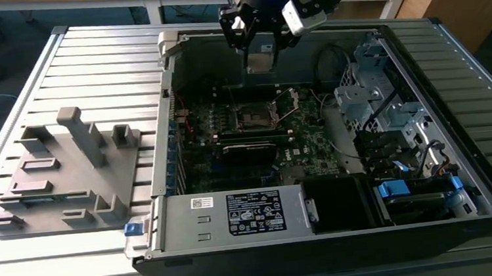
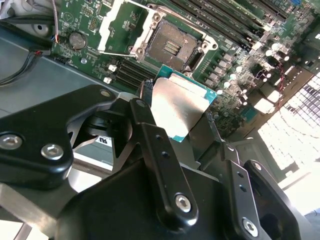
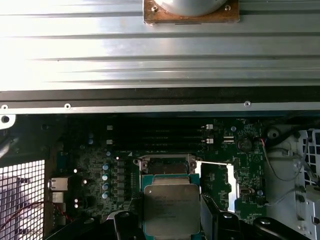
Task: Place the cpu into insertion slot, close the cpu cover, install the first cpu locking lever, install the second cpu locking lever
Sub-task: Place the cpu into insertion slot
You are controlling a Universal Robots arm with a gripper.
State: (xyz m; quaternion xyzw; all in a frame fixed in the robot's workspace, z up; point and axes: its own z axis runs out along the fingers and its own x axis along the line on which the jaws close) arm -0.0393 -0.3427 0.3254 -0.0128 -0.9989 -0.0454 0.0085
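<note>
Hand [image 2: 176, 120] closes narrow on the cpu [image 2: 180, 102], one finger on each of two opposite edges, the silver lid facing my second wrist camera. From the exterior view I see the hand [image 1: 260, 52] hanging over the open computer case [image 1: 324, 237], with the chip [image 1: 260, 63] well above the motherboard [image 1: 230, 159]. The insertion slot [image 2: 172, 45] lies below the hand and a little out beyond the fingertips. It is bare and open, with the cpu cover [image 2: 106, 27] swung back just beside it.

To do this well, I judge I should bring the chip square over the socket first. Its edges need to run parallel to the silvery rim before I lower anything. It should go down flat, never one corner first, since the contacts under it would bend easily. I want no sideways push once it touches. The raised cover is close to the path, so I would keep the fingers off it.

Some of it I cannot see. The chip's underside and any corner mark or notch are hidden, so I cannot confirm its orientation. In the first wrist view the chip [image 3: 171, 207] overlaps the near part of the socket [image 3: 165, 167], and the gap between them is unreadable. I cannot pick out the locking levers with any confidence.
</note>
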